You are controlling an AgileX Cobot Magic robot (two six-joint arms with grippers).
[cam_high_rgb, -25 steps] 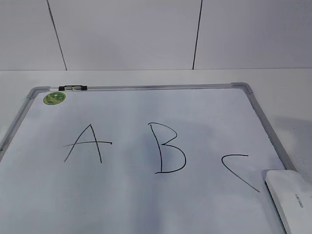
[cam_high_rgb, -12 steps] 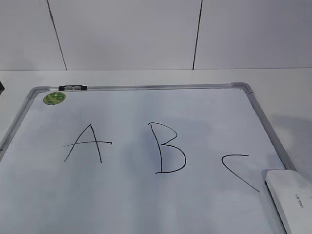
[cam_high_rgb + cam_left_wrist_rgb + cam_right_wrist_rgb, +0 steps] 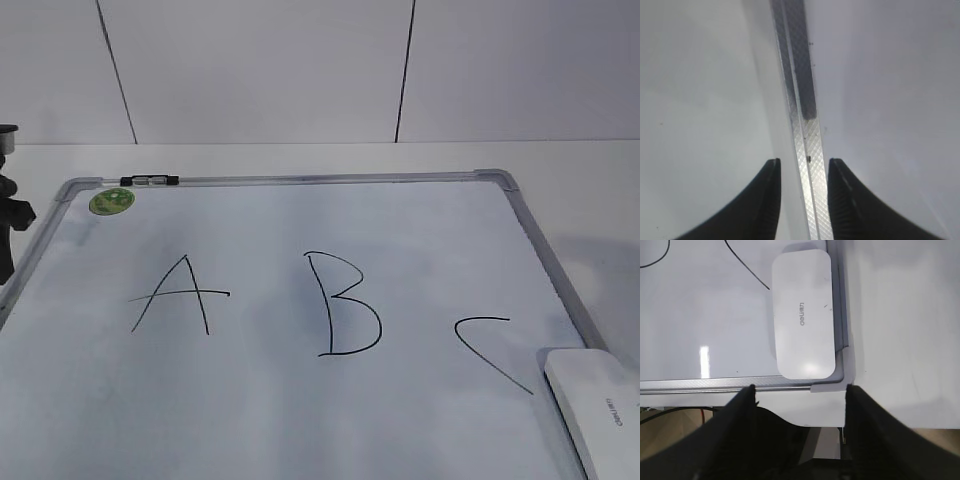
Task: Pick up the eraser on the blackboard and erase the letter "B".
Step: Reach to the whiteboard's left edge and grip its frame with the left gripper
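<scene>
- The eraser [image 3: 598, 410] lies flat on the board [image 3: 300, 420], in its near right corner, cut by the picture's edge in the exterior view. The right wrist view shows the eraser [image 3: 802, 315] whole: white, with rounded corners and small grey lettering on top, its long side running along the right frame rail.
- The right gripper [image 3: 800, 395] hangs above the board's near edge, close to the eraser but not touching it. Its jaws stand wide apart with nothing between them.
- Just left of the eraser is the "C" [image 3: 492, 352], whose lower stroke ends beside the eraser's far corner.
- The "B" [image 3: 345, 305] stands in the middle of the board, a thin black line, whole and unsmudged.
- The "A" [image 3: 178, 295] is to the left of the "B", well apart from it.
- The left gripper [image 3: 802, 167] hovers over the board's left frame rail [image 3: 807, 165]. Its two dark jaws are a little apart, one on each side of the rail as seen from above, and hold nothing. In the exterior view only a dark part of the left arm [image 3: 10, 220] shows at the left edge.
- At the far left corner sit a green sticker [image 3: 111, 202] and, on the far rail, a small clip [image 3: 150, 181].
- Beyond the board is a white wall [image 3: 260, 70] with dark seams.
</scene>
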